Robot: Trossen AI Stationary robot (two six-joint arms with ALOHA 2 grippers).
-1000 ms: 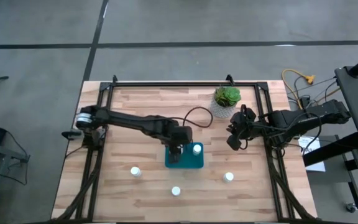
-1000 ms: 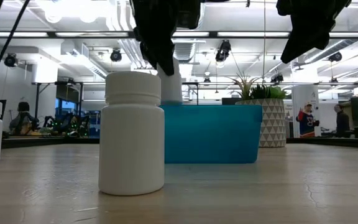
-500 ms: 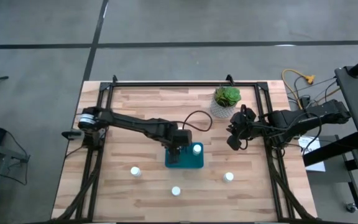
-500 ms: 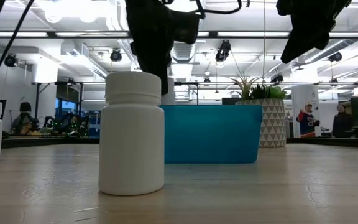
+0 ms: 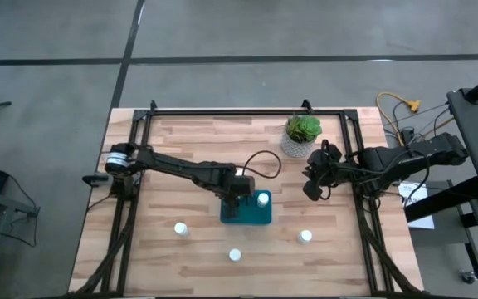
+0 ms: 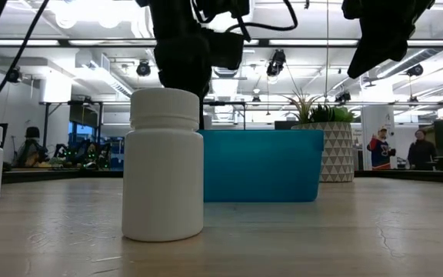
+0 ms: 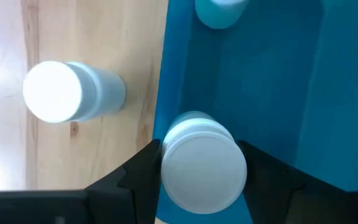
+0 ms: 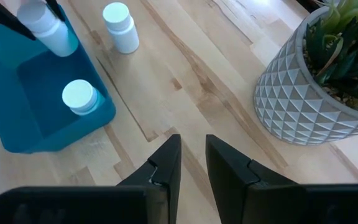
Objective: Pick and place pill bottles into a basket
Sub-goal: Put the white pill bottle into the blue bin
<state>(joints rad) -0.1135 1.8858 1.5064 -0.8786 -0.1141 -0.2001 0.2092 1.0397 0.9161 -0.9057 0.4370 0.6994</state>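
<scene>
Left claw (image 7: 201, 168) pinches a pill bottle (image 7: 202, 165) by its sides, hanging just inside the basket (image 5: 247, 218) at its left wall. The bottle sits close to that wall (image 7: 166, 93).

Risk, as I judge it: released from here, the bottle could clip the rim and tip out onto the worktop (image 5: 197, 149), or topple inside and knock the bottle already standing in the basket (image 5: 262, 198). A sideways nudge from the claw could also shove the light basket.

Another bottle (image 7: 67, 92) stands on the wood just beside the basket's outer wall; a wide spread of the fingers on release might brush it.

Three more bottles stand loose near the front: one left (image 5: 181, 227), one middle (image 5: 235, 254), one right (image 5: 305, 237), well apart from each other.

Right claw (image 8: 191, 155) waits beside the plant pot (image 5: 300, 141), fingers nearly pressed together, holding nothing.

Room: the basket's middle is open for setting down; the worktop's front and left stretches are mostly bare, while the pot crowds the right rear.
</scene>
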